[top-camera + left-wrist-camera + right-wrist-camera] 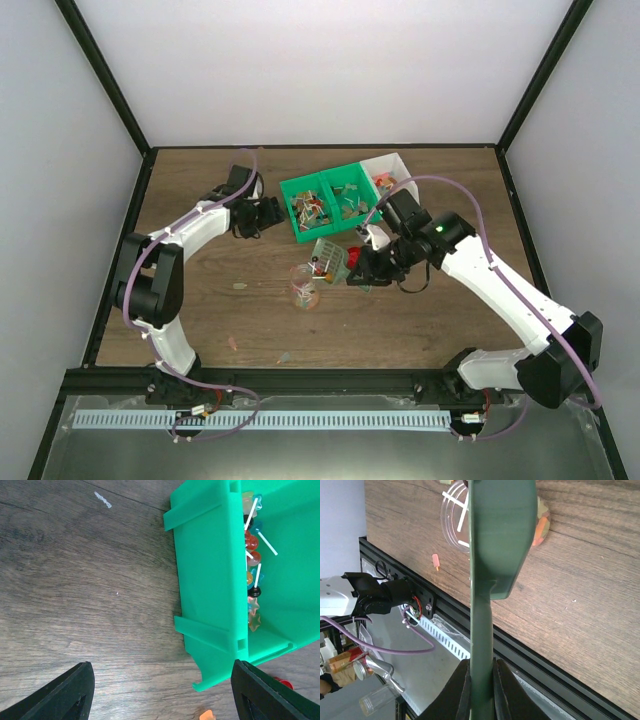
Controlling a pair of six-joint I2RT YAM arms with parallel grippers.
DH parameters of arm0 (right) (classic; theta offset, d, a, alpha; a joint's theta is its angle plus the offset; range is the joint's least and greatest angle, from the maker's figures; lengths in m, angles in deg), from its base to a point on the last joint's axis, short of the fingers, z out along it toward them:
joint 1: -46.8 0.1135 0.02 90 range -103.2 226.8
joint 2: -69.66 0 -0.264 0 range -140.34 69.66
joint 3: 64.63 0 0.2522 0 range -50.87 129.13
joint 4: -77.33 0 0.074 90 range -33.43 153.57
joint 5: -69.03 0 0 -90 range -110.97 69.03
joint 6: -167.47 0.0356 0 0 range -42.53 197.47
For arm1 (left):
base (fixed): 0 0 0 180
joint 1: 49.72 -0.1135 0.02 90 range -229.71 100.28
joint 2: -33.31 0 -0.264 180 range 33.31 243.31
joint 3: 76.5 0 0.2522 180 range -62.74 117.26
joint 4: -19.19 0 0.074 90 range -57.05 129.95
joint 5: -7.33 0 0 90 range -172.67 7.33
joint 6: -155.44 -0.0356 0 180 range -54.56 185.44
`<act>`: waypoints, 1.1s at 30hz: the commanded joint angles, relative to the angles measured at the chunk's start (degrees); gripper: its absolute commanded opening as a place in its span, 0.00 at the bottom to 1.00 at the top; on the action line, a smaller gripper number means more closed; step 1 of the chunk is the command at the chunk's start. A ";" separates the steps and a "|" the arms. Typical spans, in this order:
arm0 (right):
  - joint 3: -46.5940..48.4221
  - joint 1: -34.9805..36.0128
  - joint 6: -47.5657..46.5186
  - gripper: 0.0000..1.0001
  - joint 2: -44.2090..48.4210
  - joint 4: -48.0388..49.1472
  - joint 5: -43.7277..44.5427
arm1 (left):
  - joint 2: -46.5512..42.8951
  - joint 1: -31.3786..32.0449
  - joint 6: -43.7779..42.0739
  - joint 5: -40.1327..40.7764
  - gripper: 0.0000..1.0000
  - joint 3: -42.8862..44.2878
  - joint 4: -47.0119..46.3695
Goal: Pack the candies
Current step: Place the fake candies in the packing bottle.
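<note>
The right gripper (pixel 481 674) clamps the green scoop (pixel 502 530) by its handle over the jar (pixel 304 289), apparently to tip candies (pixel 321 266) in. The left gripper (pixel 162 695) hangs wide.

Table (pixel 200 300): dark brown wood grain, under the left pincer (pixel 272 213) and the right pincer (pixel 355 276).
Walls (pixel 320 70): plain white panels, beyond and to both sides of the pincers.
Posts (pixel 105 75): black, at the wall corners.
Rail (pixel 330 378): black, along the table edge nearer than the pincers.
Light: even, with soft shadows.

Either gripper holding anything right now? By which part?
The right gripper is shut on the scoop, pinching it by its handle; the left gripper is open and holds nothing.
</note>
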 commanded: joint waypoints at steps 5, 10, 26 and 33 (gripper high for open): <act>4.40 0.49 -2.16 0.01 -0.51 -4.18 1.73 | -0.85 -0.32 -0.47 -0.82 0.77 -0.61 -1.49; 4.84 0.50 -2.57 0.01 -0.60 -4.72 1.17 | -1.29 -0.34 -0.26 -0.70 0.77 -1.18 -1.82; 6.99 0.55 -3.40 0.01 -1.29 -8.57 3.60 | -1.43 -0.31 0.44 -1.17 0.77 -1.60 -2.65; 9.73 0.58 -3.53 0.01 -2.16 -10.31 4.11 | -1.13 -0.31 0.68 -1.25 0.78 -1.67 -2.81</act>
